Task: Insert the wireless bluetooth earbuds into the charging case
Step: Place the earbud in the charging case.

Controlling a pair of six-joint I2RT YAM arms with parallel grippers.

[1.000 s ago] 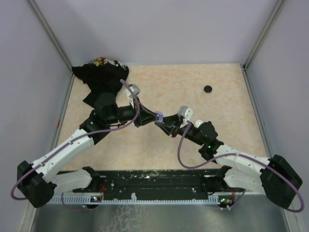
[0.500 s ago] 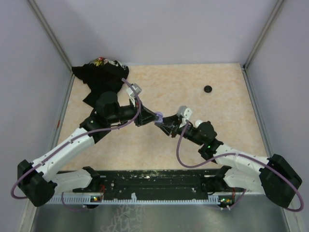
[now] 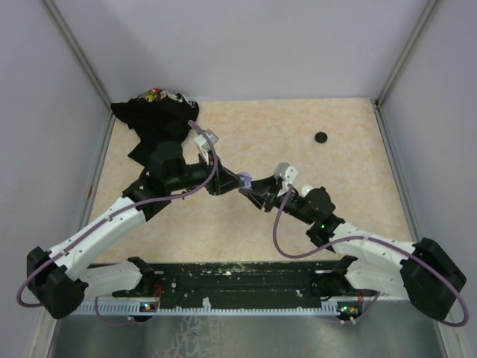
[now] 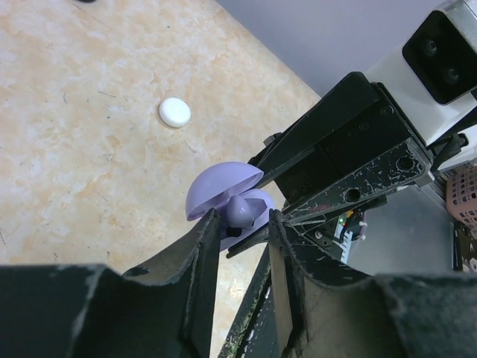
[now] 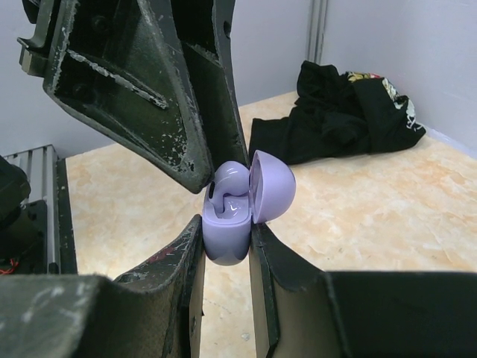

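Right gripper [image 5: 226, 237] is clamped on the open lavender case [image 5: 272, 186], held clear of the table [image 3: 350, 186]. Left gripper [image 4: 240, 227] has let go of a lavender earbud [image 4: 240, 210], which sits at the case's well. Judgement: insertion is in hand and the bud is now released. Whether another bud is seated cannot be told.

The left arm [image 3: 108, 226] and right arm [image 3: 373, 246] had white shells and black joints. A purple cable [image 3: 275, 231] looped along each. A green light [image 3: 325, 221] glowed right of centre. The black jaws were scuffed and chipped.
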